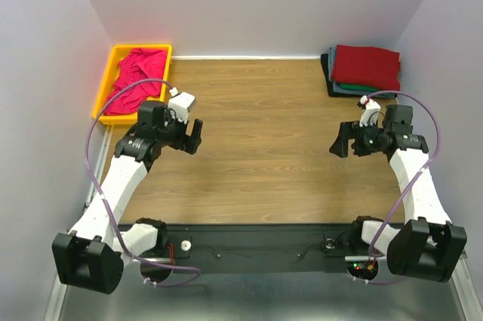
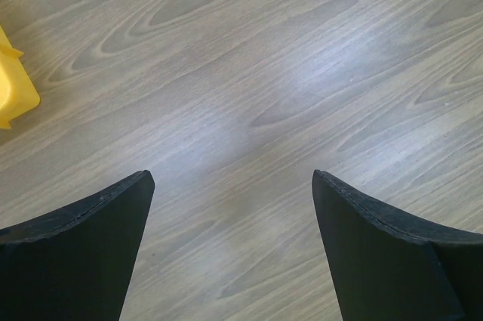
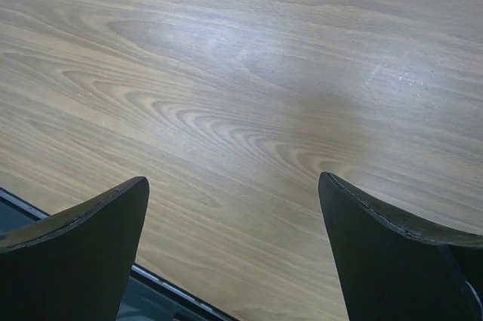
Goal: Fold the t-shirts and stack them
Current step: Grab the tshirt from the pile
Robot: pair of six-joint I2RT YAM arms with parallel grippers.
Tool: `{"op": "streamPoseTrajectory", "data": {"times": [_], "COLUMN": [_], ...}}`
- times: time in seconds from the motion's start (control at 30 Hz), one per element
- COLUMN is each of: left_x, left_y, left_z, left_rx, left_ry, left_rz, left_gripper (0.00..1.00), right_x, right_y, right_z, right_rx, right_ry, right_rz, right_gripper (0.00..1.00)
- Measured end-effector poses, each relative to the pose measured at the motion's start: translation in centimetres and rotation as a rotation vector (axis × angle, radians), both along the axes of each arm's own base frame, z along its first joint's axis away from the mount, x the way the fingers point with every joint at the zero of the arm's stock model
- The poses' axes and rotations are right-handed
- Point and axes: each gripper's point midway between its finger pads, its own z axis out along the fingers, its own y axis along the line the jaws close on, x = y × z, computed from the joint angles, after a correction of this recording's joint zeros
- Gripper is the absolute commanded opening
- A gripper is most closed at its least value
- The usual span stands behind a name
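Far left, we see the crimson shirt (image 1: 137, 75) bunched in the tray (image 1: 105, 106). We mark the left hand (image 1: 186, 137) wide open and empty over the bare counter (image 1: 264, 125), and the right hand (image 1: 348, 143) the same. The folded stack (image 1: 367, 69) sits far right, red on top. Risk: grabbing the bunch may lift the tray too, or catch only one layer; we can't make out the collar. Only the top view shows shirts. The left wrist view catches just a tray corner.
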Motion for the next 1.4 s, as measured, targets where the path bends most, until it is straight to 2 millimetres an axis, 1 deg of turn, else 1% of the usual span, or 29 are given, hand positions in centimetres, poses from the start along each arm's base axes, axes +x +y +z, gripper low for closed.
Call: {"op": "streamPoseTrajectory", "data": {"times": [0.07,0.13,0.2,0.27,0.37,0.4,0.43,0.5,0.57,0.6,0.63,0.67,0.73,0.8,0.87,0.93,1.03,1.13,1.17,1.23,1.3,1.33,1.4], "left_x": [0.6,1.6,3.5,5.8,10.2,12.1,14.1,17.7,21.9,23.6,24.7,26.3,28.9,30.5,31.8,32.8,33.8,34.0,34.0,34.0,33.9,33.8,34.1], "left_y": [0.1,0.1,0.1,0.2,1.5,2.1,2.9,4.8,7.6,9.0,10.1,11.7,14.3,16.5,18.4,19.7,20.7,21.0,21.1,20.9,21.0,21.1,21.4], "left_z": [0.5,1.6,3.4,5.5,8.6,9.7,10.3,10.7,10.3,9.7,9.2,8.1,6.2,4.5,2.2,-0.2,-4.1,-7.9,-8.7,-10.9,-12.4,-12.8,-12.9], "left_rx": [0.014,0.027,0.04,0.049,0.067,0.07,0.074,0.079,0.085,0.088,0.092,0.097,0.109,0.116,0.129,0.142,0.167,0.189,0.194,0.204,0.213,0.214,0.204], "left_ry": [0.007,-0.003,-0.028,-0.069,-0.112,-0.136,-0.147,-0.153,-0.144,-0.138,-0.128,-0.106,-0.08,-0.065,-0.039,-0.013,0.027,0.079,0.09,0.121,0.144,0.15,0.141], "left_rz": [0.004,0.008,0.01,0.021,0.066,0.086,0.11,0.153,0.211,0.238,0.258,0.289,0.337,0.374,0.41,0.435,0.455,0.446,0.444,0.433,0.423,0.421,0.417], "left_gripper": [0.99,0.99,0.99,0.98,0.99,0.98,0.99,0.99,0.97,0.95,0.93,0.93,0.93,0.93,0.95,0.98,0.99,0.99,0.99,0.99,0.98,0.96,0.88], "right_x": [0.1,0.1,0.2,0.2,0.2,0.3,0.3,0.3,0.4,0.4,0.5,0.5,0.6,0.7,0.7,0.8,0.9,0.9,1.0,1.0,1.0,1.0,1.0], "right_y": [0.0,0.0,-0.1,-0.1,-0.2,-0.3,-0.3,-0.4,-0.4,-0.5,-0.5,-0.6,-0.7,-0.8,-0.8,-0.8,-0.9,-1.0,-1.0,-1.1,-1.1,-1.1,-1.2], "right_z": [-0.2,-0.6,-0.9,-1.1,-1.2,-1.2,-1.2,-1.2,-1.2,-1.2,-1.3,-1.3,-1.3,-1.3,-1.3,-1.5,-2.1,-2.6,-2.8,-2.9,-3.0,-3.0,-3.1], "right_rx": [0.001,0.003,0.006,0.006,0.002,0.0,0.001,-0.001,-0.002,-0.004,-0.008,-0.009,-0.015,-0.016,-0.018,-0.018,-0.015,-0.016,-0.016,-0.017,-0.017,-0.017,-0.021], "right_ry": [0.003,0.016,0.03,0.037,0.041,0.042,0.042,0.042,0.042,0.043,0.042,0.041,0.039,0.038,0.038,0.044,0.068,0.089,0.097,0.104,0.107,0.108,0.11], "right_rz": [-0.001,-0.003,-0.007,-0.01,-0.017,-0.021,-0.023,-0.029,-0.034,-0.036,-0.039,-0.041,-0.047,-0.051,-0.054,-0.055,-0.058,-0.062,-0.066,-0.071,-0.075,-0.075,-0.078], "right_gripper": [1.0,1.0,1.0,1.0,1.0,1.0,1.0,1.0,1.0,1.0,1.0,1.0,1.0,1.0,1.0,1.0,1.0,1.0,1.0,1.0,1.0,1.0,1.0]}}
